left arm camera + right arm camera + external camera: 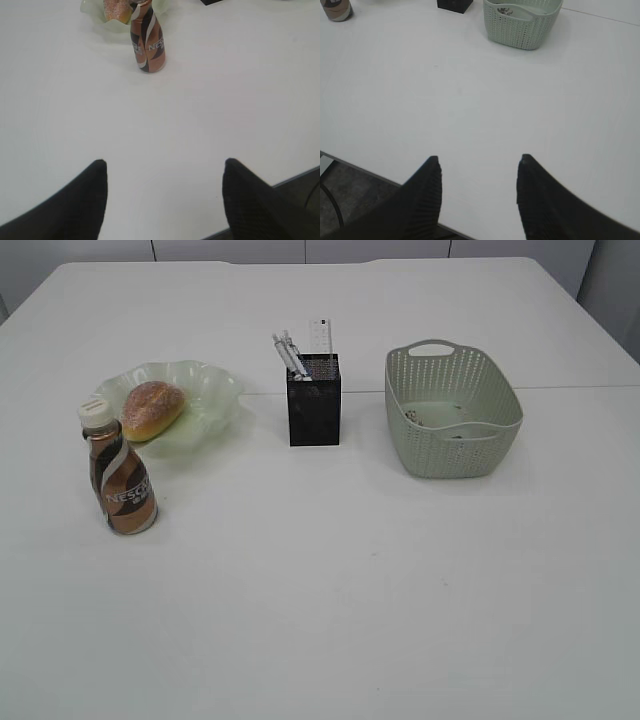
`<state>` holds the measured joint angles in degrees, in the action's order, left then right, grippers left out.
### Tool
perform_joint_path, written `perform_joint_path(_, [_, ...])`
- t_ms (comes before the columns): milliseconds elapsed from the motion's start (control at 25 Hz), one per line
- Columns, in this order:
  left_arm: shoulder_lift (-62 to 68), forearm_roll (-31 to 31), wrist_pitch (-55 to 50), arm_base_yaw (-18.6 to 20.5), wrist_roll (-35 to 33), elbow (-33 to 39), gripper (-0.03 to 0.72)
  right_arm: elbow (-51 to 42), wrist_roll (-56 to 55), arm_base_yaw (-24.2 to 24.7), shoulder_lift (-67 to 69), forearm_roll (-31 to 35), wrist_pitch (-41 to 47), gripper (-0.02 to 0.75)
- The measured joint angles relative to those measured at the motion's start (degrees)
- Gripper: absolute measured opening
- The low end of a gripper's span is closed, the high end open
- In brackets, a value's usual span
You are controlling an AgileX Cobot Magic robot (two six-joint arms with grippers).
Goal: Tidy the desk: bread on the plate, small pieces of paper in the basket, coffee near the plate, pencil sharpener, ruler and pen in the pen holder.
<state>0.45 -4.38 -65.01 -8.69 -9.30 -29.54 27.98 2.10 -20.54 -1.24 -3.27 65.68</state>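
The task looks finished: bread [152,408] sits on the plate [210,380], coffee [148,42] stands ahead of the empty, spread left hand [165,192], pens fill the pen holder [314,408], paper lies in the basket [520,27] beyond the empty, spread right hand [479,187].

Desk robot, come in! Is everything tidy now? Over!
Left gripper open, empty. Right gripper open, empty. Bread on plate, coffee beside it, pens in holder. Nothing in the way.
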Motion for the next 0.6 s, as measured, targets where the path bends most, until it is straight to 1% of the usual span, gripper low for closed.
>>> perform_joint_path(160, [0.0, 0.0, 0.1, 0.0, 0.0, 0.0, 0.496, 0.0, 0.0, 0.05, 0.0, 0.0, 0.0, 0.393])
perform_joint_path(240, [0.0, 0.0, 0.1, 0.64, 0.0, 0.0, 0.491, 0.0, 0.0, 1.19, 0.0, -0.11, 0.0, 0.393])
perform_joint_path(320, [0.0, 0.0, 0.1, 1.78, 0.0, 0.0, 0.487, 0.0, 0.0, 3.84, 0.0, -0.11, 0.0, 0.393])
perform_joint_path(480, [0.0, 0.0, 0.1, 5.05, 0.0, 0.0, 0.486, 0.0, 0.0, 11.49, 0.0, -0.11, 0.13, 0.393])
perform_joint_path(520, [0.0, 0.0, 0.1, 5.65, 0.0, 0.0, 0.486, 0.0, 0.0, 12.73, 0.0, -0.2, 0.13, 0.393])
perform_joint_path(600, [0.0, 0.0, 0.1, 5.99, 0.0, 0.0, 0.486, 0.0, 0.0, 13.52, 0.0, -0.2, 0.13, 0.393])
